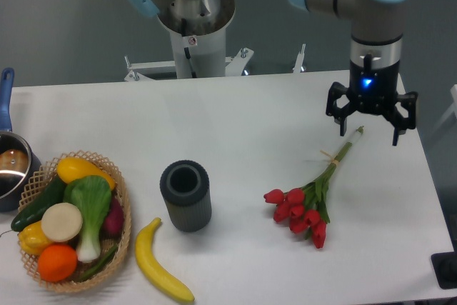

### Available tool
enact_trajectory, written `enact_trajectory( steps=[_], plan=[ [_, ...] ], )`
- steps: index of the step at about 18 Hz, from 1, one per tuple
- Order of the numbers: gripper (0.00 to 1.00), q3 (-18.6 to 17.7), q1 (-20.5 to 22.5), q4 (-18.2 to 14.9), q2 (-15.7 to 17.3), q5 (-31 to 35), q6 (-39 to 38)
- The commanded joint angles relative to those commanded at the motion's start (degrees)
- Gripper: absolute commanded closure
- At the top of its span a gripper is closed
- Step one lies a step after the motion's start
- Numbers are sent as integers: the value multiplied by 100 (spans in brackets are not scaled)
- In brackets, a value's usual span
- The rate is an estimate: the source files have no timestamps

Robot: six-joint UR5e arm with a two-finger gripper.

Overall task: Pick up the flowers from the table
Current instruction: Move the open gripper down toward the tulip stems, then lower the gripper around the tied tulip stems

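We see one bunch of flowers (307,201), one banana (161,263), one dark cup (186,195), one basket (121,208) of food on the left, one pot (8,166), one gripper (368,132), and one white table (228,116).

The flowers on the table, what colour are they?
Red blooms on green stems, clear in the fixed camera view.
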Motion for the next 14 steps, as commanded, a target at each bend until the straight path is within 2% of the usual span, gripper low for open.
enact_trajectory(
  steps=[2,6,11,14],
  plan=[
    [0,-157,-26,0,-245,44,26],
    [0,-132,-132,9,-703,70,193],
    [0,-53,-9,-61,-800,79,640],
    [0,-26,-9,-70,-985,262,1184]
  ],
)
